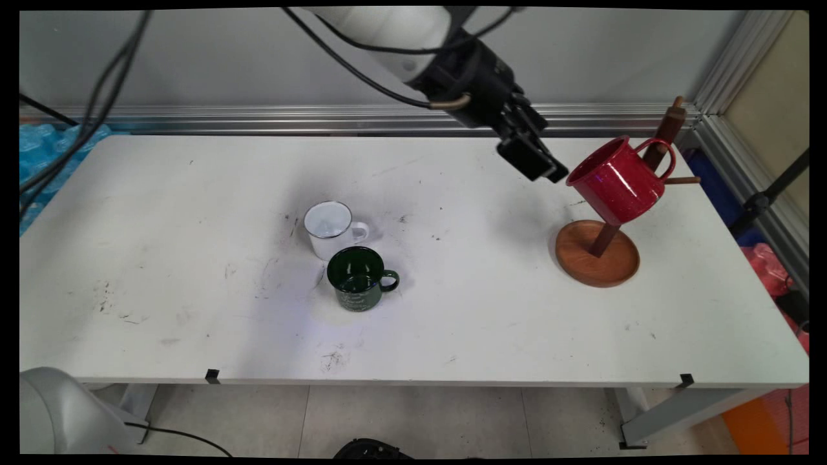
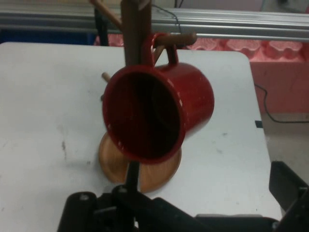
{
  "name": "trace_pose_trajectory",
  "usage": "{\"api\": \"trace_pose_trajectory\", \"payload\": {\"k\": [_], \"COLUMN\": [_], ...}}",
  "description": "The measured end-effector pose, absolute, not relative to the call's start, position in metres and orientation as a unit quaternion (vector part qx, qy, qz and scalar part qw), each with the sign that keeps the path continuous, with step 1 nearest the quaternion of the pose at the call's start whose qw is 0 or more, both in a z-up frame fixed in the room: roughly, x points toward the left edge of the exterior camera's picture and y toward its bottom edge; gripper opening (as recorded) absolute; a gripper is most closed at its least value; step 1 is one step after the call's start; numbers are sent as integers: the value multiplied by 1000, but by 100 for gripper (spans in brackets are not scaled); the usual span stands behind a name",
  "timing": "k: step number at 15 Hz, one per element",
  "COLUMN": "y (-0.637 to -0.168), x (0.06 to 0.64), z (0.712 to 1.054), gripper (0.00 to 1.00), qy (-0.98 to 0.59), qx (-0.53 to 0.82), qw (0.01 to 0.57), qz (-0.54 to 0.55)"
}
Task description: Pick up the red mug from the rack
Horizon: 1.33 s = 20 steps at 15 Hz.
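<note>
White enamel mug (image 1: 331, 227) upright near table (image 1: 161, 258) centre, handle to right. Dark green mug (image 1: 358, 278) just in front, touching or nearly so, also upright. Black gripper (image 1: 541, 165) raised above table right of centre, holding nothing; fingers apart in hand view. Red enamel mug (image 1: 618, 179) just right of gripper, hung by handle on peg of wooden mug tree (image 1: 598, 253), mouth tilted toward gripper. Round tree base on table's right part.
</note>
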<state>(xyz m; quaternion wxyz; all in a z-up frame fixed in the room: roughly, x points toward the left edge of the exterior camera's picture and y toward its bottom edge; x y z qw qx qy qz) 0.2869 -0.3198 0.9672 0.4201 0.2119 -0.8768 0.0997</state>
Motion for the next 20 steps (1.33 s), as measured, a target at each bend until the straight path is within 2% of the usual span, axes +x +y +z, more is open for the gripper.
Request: {"api": "trace_pose_trajectory", "payload": {"k": [9, 20], "y": [-362, -400], "x": [252, 242], "z": [936, 919], "gripper": [100, 100], "qy": [-884, -891], "qx": [172, 122], "qw": [429, 436], "qz": [71, 31]}}
